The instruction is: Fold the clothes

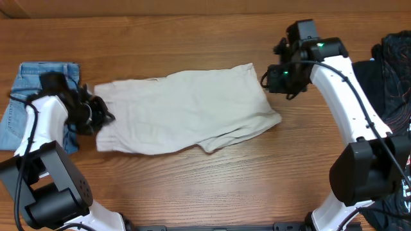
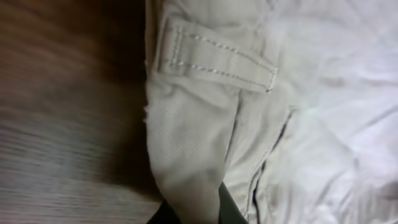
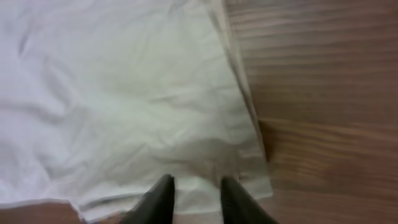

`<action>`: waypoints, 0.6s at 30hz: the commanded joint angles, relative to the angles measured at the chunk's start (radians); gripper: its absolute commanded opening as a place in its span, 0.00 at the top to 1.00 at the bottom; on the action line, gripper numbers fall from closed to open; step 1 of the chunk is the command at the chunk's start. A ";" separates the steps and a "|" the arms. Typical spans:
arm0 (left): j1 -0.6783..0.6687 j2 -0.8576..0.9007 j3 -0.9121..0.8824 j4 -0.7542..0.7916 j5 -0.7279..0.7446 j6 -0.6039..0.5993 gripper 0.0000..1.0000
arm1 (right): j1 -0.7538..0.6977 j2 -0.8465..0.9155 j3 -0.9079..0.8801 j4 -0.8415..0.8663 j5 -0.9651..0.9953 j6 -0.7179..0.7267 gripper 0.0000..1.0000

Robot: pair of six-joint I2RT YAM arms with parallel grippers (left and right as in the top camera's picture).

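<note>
The pale beige shorts (image 1: 186, 109) lie spread flat across the middle of the wooden table, waistband to the left and leg hems to the right. My left gripper (image 1: 103, 119) is at the waistband end. In the left wrist view it (image 2: 199, 213) is shut on a fold of the shorts (image 2: 205, 130) just below a belt loop (image 2: 217, 59). My right gripper (image 1: 264, 80) is at the far right corner of the shorts. In the right wrist view its fingers (image 3: 196, 186) are apart over the hem corner of the shorts (image 3: 124, 93), not closed on it.
A blue denim piece (image 1: 32, 96) lies at the left edge, partly under my left arm. A dark pile of clothing (image 1: 395, 70) sits at the right edge. Bare wood (image 1: 192, 186) runs along the near side of the table.
</note>
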 commanded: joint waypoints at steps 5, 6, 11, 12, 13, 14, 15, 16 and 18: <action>-0.003 -0.007 0.288 -0.212 0.078 0.056 0.96 | 0.213 0.021 -0.021 0.130 -0.105 0.003 0.89; -0.003 -0.010 0.323 -0.237 0.108 0.056 0.96 | 0.247 0.033 -0.022 0.157 -0.105 0.022 0.89; -0.015 -0.042 0.395 -0.276 0.140 0.056 0.96 | 0.374 0.126 -0.022 0.286 -0.203 0.047 0.91; -0.028 -0.052 0.402 -0.275 0.140 0.055 0.96 | 0.410 0.158 -0.022 0.323 -0.232 0.051 0.91; -0.040 -0.059 0.405 -0.275 0.140 0.051 0.96 | 0.443 0.189 -0.022 0.357 -0.237 0.073 0.91; -0.048 -0.062 0.405 -0.275 0.141 0.048 0.96 | 0.460 0.205 -0.022 0.374 -0.239 0.084 0.91; -0.060 -0.066 0.405 -0.275 0.142 0.043 0.96 | 0.485 0.227 -0.022 0.401 -0.249 0.097 0.92; -0.074 -0.068 0.405 -0.275 0.143 0.033 0.96 | 0.509 0.249 -0.022 0.428 -0.270 0.097 0.92; -0.101 -0.069 0.406 -0.275 0.148 0.032 0.96 | 0.547 0.277 -0.022 0.473 -0.289 0.102 0.92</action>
